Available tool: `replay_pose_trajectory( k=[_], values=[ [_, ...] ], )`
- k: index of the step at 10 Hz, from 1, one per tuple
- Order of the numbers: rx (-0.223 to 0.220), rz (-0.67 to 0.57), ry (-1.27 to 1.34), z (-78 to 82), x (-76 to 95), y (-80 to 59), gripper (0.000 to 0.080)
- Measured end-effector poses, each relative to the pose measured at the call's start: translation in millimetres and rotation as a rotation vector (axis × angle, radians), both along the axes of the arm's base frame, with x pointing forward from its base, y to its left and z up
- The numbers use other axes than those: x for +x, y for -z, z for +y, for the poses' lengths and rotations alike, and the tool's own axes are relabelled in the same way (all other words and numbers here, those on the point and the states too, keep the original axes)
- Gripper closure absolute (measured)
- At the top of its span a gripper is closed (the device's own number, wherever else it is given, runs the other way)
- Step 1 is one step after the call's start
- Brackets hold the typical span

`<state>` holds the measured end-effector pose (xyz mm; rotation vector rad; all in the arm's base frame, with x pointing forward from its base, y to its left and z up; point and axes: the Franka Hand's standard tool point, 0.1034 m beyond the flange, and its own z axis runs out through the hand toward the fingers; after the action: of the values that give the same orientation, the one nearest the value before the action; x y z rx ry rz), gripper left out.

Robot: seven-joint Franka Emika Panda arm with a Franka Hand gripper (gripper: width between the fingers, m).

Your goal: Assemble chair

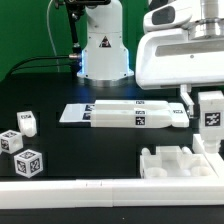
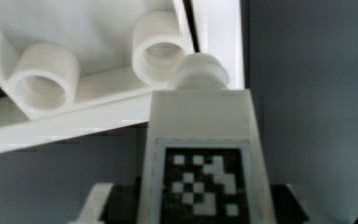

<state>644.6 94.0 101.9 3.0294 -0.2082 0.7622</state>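
My gripper (image 1: 208, 104) is at the exterior view's right, shut on a long white tagged chair piece (image 1: 212, 116) and holding it upright. In the wrist view this piece (image 2: 202, 150) runs out from between my dark fingers (image 2: 123, 200) and ends in a rounded peg tip. It hangs just above a white block (image 1: 178, 160) near the front rail. The wrist view shows that block (image 2: 87, 105) with two round sockets, close to the held piece's tip. Flat tagged slabs (image 1: 120, 114) lie in the middle of the table. Three small tagged cube legs (image 1: 22, 142) sit at the left.
The robot base (image 1: 102, 50) stands at the back centre with cables to its left. A long white border rail (image 1: 100, 188) runs along the front edge. The table top is black (image 1: 90, 150).
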Motion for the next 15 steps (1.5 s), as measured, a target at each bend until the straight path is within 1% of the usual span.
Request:
replay_pose_trajectory(
  k=[1,2,3,5,6,7,8,10,14,15],
  values=[
    [-0.013,0.004,-0.002,-10.5,7.3,1.6,0.0518],
    [-0.029,-0.009,-0.028,-9.2,10.0,3.9,0.0518],
    [-0.037,-0.030,-0.051,-2.9,9.1,6.2,0.0518],
    [-0.034,-0.029,-0.048,-1.1,8.3,7.9,0.0518],
    [-0.032,-0.043,-0.062,8.3,4.8,11.6,0.0518],
    [-0.037,-0.044,-0.073,12.2,2.1,16.8,0.0518],
    [-0.041,-0.054,-0.078,11.4,2.7,18.6,0.0518],
    [-0.039,-0.060,-0.084,16.6,2.1,20.2,0.0518],
    [-0.040,-0.049,-0.082,17.7,-0.7,29.6,0.0518],
    [-0.042,-0.058,-0.084,18.1,1.8,29.4,0.0518]
  ],
)
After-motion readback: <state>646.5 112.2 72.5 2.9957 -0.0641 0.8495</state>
